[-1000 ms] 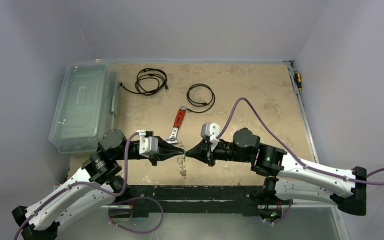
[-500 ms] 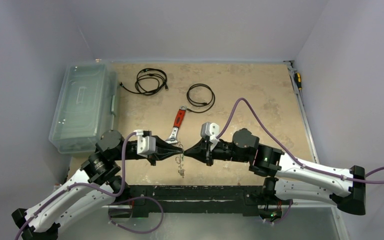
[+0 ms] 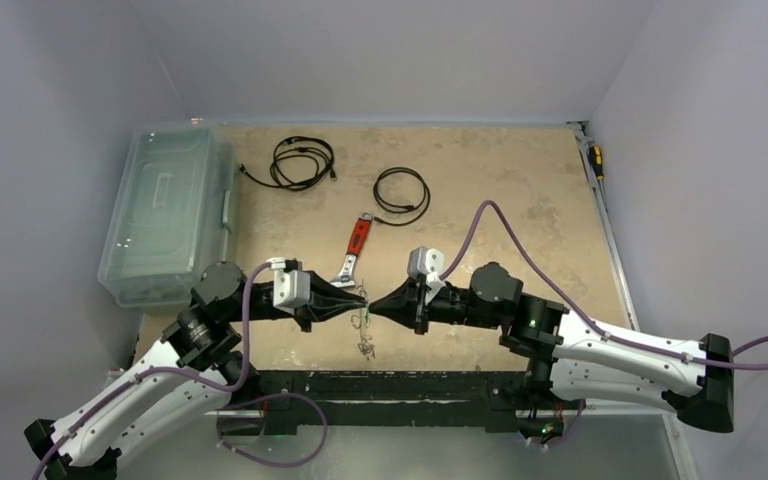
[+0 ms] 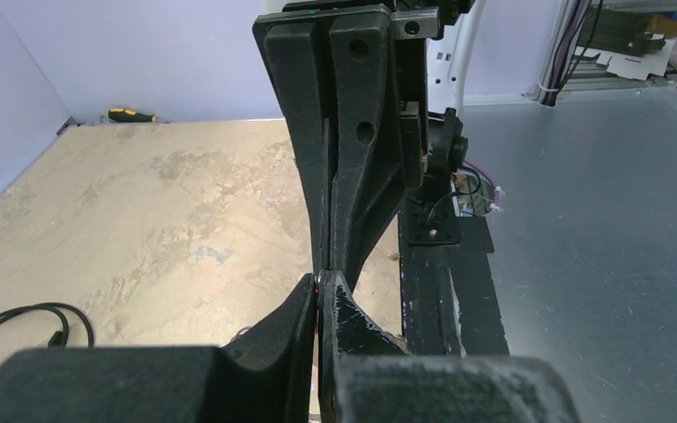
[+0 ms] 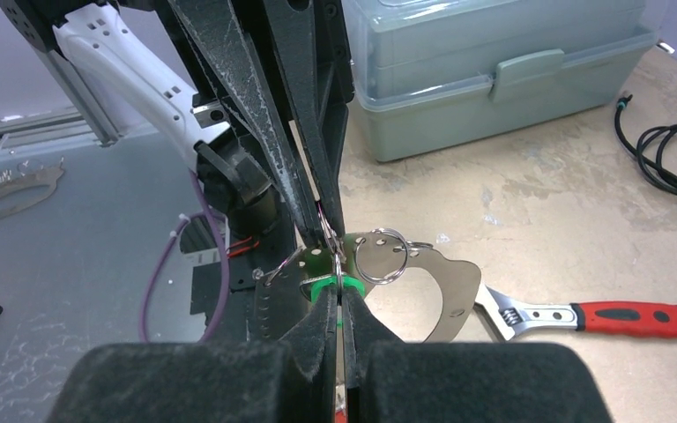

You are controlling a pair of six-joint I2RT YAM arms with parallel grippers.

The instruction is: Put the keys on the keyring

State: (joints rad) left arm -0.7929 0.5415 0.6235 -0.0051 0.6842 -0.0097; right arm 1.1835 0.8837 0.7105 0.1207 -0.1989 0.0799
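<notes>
The right arm's elbow had shifted slightly rightward; the tips stayed met. The left gripper (image 3: 363,299) was clenched on the wire of the keyring (image 3: 365,335), and the right gripper (image 3: 376,304) was clenched on the green-headed key (image 5: 321,284). The keyring hung downward above the near edge of the surface (image 3: 480,190). The wrench (image 3: 357,245) lay just beyond, handle pointing away.

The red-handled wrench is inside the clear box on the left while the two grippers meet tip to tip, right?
No: the top external view shows the wrench on the table, outside the box. The left gripper and right gripper do meet tip to tip.
</notes>
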